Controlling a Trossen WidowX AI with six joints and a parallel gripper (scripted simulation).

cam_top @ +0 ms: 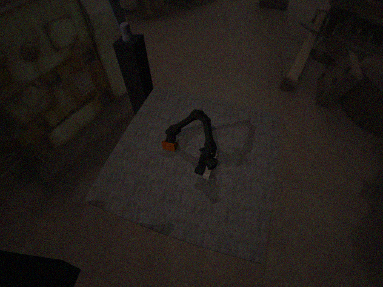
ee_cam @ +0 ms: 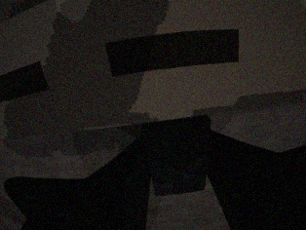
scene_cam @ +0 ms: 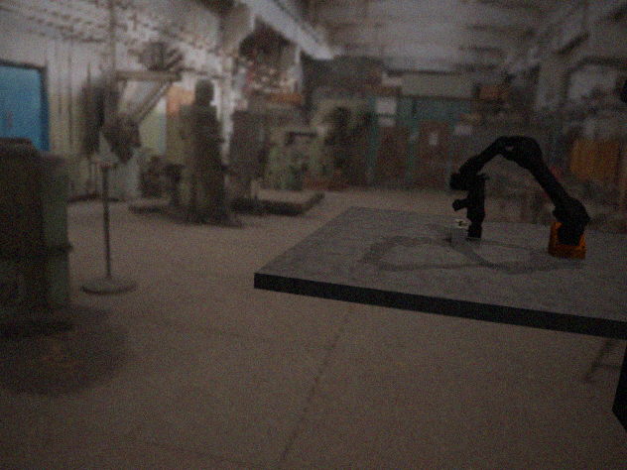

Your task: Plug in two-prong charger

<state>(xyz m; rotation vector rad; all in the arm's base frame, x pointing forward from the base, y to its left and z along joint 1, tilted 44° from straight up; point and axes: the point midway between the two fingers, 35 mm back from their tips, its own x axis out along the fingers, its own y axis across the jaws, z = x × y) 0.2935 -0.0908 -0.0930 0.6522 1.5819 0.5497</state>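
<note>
While we are gripping the charger (ee_cam: 173, 157) firmly between the fingers of the gripper (ee_cam: 175, 176), the pick-up is looking done and the plugging-in is looking still ahead, though the dim pictures are leaving us unsure. In the wrist view, the charger is sitting right between the jaws, pointing down at the pale power strip (scene_cam: 458, 233), whose 2 dark slots (ee_cam: 172, 52) are lying just beyond it.

prongs too dark to see in the wrist view; power strip (scene_cam: 458, 234) tiny, its outlets unreadable.
</note>
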